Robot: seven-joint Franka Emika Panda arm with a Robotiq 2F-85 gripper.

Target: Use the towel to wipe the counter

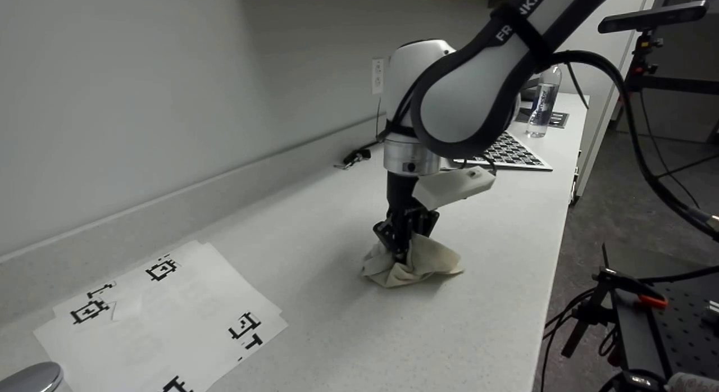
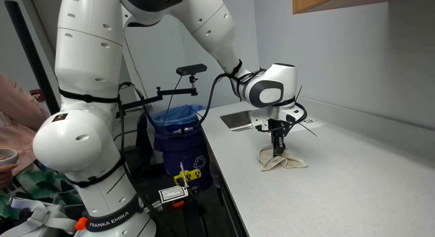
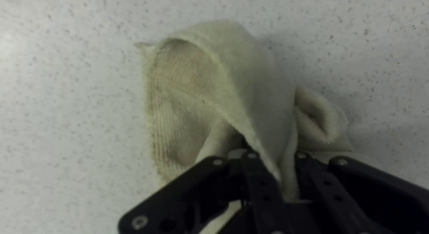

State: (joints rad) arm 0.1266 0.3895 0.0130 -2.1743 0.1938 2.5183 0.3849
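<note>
Over the counter [image 2: 323,196], the arm [image 2: 207,33] arches out, jaws pointing down and pinching the crumpled towel [image 1: 428,260].

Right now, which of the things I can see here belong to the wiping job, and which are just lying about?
Part of the job:
towel, a fold of it pinched in the gripper
counter, the surface to be wiped

Just lying about:
printed paper sheets, on the counter
clear bottle and black-and-white patterned board, also there
blue recycling bin, beside the counter
</note>
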